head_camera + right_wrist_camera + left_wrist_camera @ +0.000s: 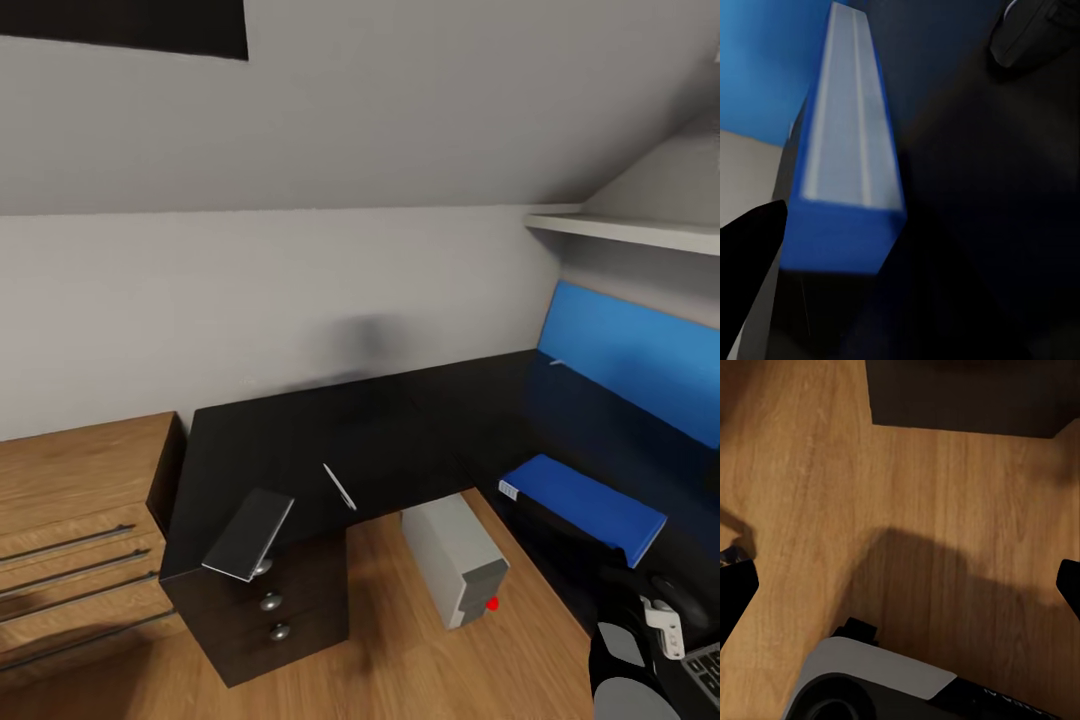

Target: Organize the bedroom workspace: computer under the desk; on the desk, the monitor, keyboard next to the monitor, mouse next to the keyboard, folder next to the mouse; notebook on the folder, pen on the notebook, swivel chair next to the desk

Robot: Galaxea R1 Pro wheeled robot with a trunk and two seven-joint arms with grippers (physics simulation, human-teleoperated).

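Note:
The black L-shaped desk fills the middle of the head view. A dark grey notebook overhangs its front edge above the drawer unit, and a thin pen lies beside it. The light grey computer stands on the floor under the desk. The blue folder lies on the desk's right wing, before the blue panel along the wall. A keyboard corner and a dark mouse are by my right gripper, open near the folder's end. My left gripper hangs open over the floor. The swivel chair is out of view.
A low oak chest with bar handles stands against the desk's left end. A white shelf juts out above the right wing under a sloping ceiling. The wood floor and my own base show below the left gripper.

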